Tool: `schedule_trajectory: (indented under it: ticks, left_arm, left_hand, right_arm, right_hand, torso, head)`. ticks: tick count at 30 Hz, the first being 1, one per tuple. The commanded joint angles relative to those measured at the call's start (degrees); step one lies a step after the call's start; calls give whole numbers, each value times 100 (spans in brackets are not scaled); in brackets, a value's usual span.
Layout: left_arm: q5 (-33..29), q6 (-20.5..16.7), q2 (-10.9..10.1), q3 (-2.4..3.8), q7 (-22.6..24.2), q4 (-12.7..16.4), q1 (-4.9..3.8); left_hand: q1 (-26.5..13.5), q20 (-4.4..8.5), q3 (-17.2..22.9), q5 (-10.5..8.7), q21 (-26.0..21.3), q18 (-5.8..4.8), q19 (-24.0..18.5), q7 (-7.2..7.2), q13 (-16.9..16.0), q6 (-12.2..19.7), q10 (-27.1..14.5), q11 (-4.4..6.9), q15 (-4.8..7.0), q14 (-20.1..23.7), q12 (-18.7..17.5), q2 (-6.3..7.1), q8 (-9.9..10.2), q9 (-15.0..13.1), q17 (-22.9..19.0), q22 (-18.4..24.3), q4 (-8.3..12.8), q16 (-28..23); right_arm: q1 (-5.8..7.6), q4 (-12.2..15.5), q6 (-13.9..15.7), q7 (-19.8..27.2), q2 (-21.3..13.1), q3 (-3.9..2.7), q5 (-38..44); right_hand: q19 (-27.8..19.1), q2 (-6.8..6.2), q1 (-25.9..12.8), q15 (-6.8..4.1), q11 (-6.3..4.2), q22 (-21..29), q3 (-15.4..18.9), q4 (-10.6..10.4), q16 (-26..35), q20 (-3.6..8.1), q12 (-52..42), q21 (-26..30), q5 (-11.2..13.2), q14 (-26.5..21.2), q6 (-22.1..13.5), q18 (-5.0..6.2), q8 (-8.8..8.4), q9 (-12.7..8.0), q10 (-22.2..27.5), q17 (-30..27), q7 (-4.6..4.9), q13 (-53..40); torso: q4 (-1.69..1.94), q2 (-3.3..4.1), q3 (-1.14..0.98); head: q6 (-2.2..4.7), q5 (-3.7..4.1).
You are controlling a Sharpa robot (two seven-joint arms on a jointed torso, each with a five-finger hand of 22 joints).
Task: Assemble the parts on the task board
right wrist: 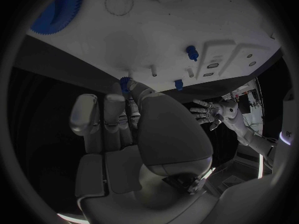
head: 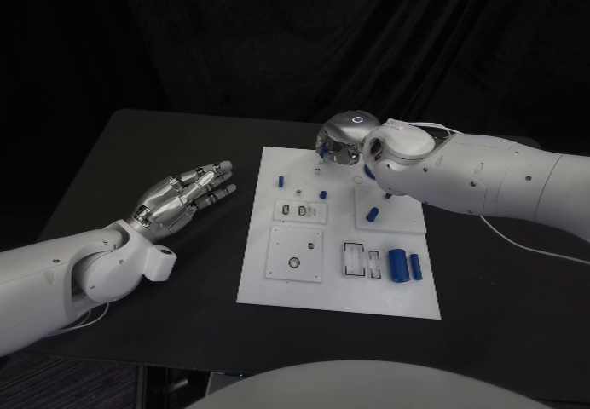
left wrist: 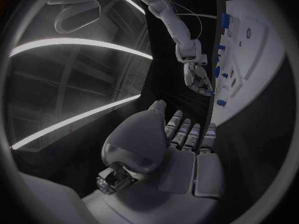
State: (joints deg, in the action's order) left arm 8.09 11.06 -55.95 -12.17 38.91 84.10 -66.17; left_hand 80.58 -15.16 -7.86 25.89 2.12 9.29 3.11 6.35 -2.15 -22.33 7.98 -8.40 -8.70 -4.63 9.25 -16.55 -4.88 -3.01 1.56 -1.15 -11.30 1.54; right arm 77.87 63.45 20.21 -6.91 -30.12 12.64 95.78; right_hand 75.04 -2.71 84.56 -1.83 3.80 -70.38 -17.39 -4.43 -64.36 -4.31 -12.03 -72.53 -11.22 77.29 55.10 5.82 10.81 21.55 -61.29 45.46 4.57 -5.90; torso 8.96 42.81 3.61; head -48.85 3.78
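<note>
The white task board lies mid-table. My right hand hovers over its far edge and pinches a small blue toothed part at its fingertips, close to two thin white pegs on the board. My left hand floats open over the black table left of the board, fingers spread and nothing in it. Small blue parts stand near the board's far side. One blue cylinder lies on a raised plate. Two bigger ones lie at the near right.
A large blue gear sits on the board near my right hand. Raised white plates with slots take up the board's near half. A white cable trails from my right arm across the table.
</note>
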Motion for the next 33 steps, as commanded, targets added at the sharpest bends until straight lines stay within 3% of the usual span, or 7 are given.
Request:
schedule_trajectory:
  ticks: [1,33]
  left_arm:
    - [-1,88,16,6,976,2,-6]
    - [-4,146,55,6,890,-57,-3]
  left_hand:
    - [53,5,28,28,30,107,14,12,-8,-43,43,-5,-5,-24,33,4,-21,-4,5,-2,10,18]
    - [51,-3,48,26,26,105,10,21,-1,-6,16,-4,-13,-11,10,-3,-9,3,1,0,14,12]
  right_arm:
    - [-15,24,-86,-115,-21,9,23]
    - [-56,246,-166,-109,-138,9,22]
  right_hand:
    - [-28,-6,-40,-3,-3,7,16,-15,13,-8,23,33,26,-42,-53,-36,-34,6,37,0,10,8]
    - [-39,-24,-36,-2,-9,10,4,-14,32,-17,49,58,24,-58,-139,-30,-101,6,67,-22,5,6]
  torso:
    - [-5,-3,4]
    - [-1,-11,12]
  head:
    - [-11,-11]
    - [-106,-22]
